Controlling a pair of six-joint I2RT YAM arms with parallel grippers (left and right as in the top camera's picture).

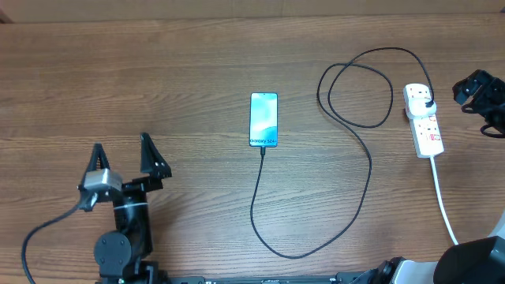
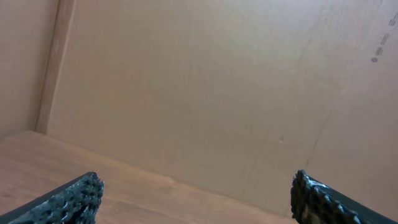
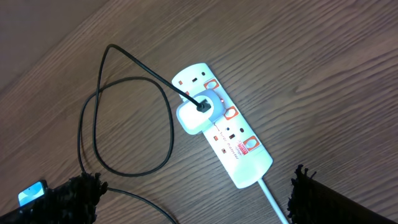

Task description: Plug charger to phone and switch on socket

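Note:
The phone [image 1: 264,119] lies mid-table with its light blue screen lit; a corner shows in the right wrist view [image 3: 32,192]. The black charger cable [image 1: 359,170] runs from the phone's near end in a wide loop to a white adapter on the socket [image 1: 424,122]. In the right wrist view the socket [image 3: 239,146] shows red switches and the cable [image 3: 124,106] plugged into the adapter [image 3: 200,110]. My right gripper [image 3: 196,199] is open, hovering above the socket; its body sits at the right edge [image 1: 480,91]. My left gripper [image 1: 122,154] is open and empty at the front left.
The socket's thick white cord [image 1: 443,201] runs toward the front right edge. The left wrist view shows only the wooden table [image 2: 124,186] and a cardboard wall [image 2: 217,93] behind it.

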